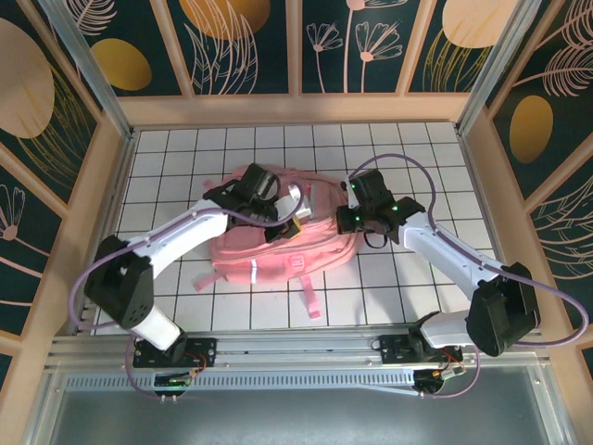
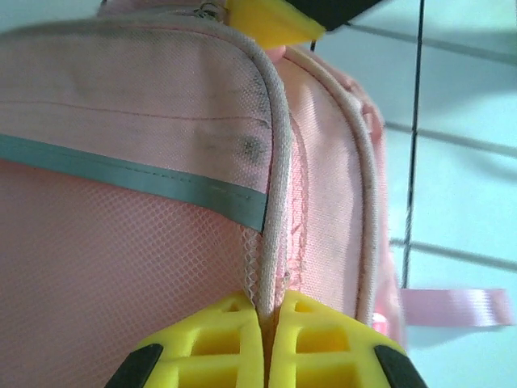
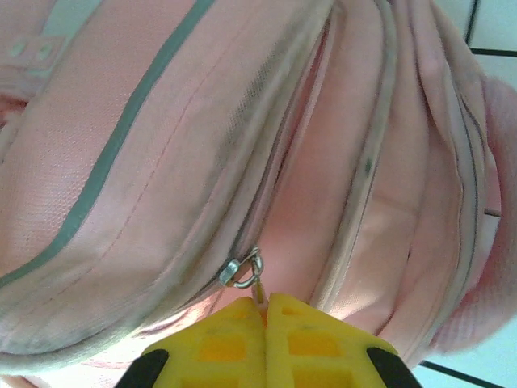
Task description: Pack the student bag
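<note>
While the student bag [image 1: 269, 255] lies flat in the middle of the table [image 1: 185, 158], both arms reach in over its upper end, one from each side. The left pincer [image 2: 266, 311] is pressed together on the grey piped edge [image 2: 279, 186] of a front pocket and pinches the fabric there. I judge that this hold is not meant to keep the bag steady, since the arm is moving quickly. The right pincer [image 3: 265, 301] is also pressed together, and it pinches the small metal zipper pull [image 3: 242, 271] of a compartment, probably so that the zip can be drawn along its track. Of the bag as a container I can say little: the pockets look flat and no contents are visible. Whether the zip line is open or closed I cannot tell. A pink strap [image 2: 456, 307] lies loose on the table beside the bag.
</note>
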